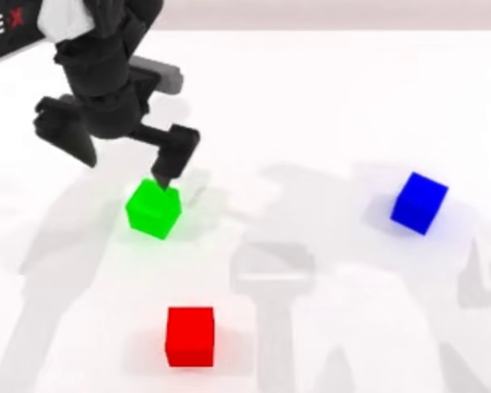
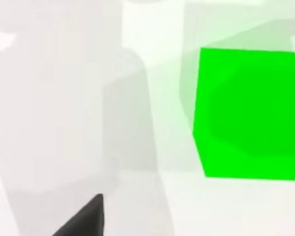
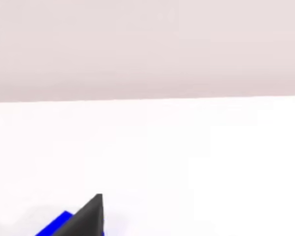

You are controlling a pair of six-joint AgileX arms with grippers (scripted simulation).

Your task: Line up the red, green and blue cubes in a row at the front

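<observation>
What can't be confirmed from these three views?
- Right arm: out of the top view. Its wrist view shows only one dark finger tip, so its spread is unknown.
- Blue cube: in the right wrist view only a sliver shows, cut by the bottom edge and hidden by that finger.
- Green cube: cut by the left wrist view's right edge.
- Left gripper: contact between its finger and the green cube is unclear.
</observation>
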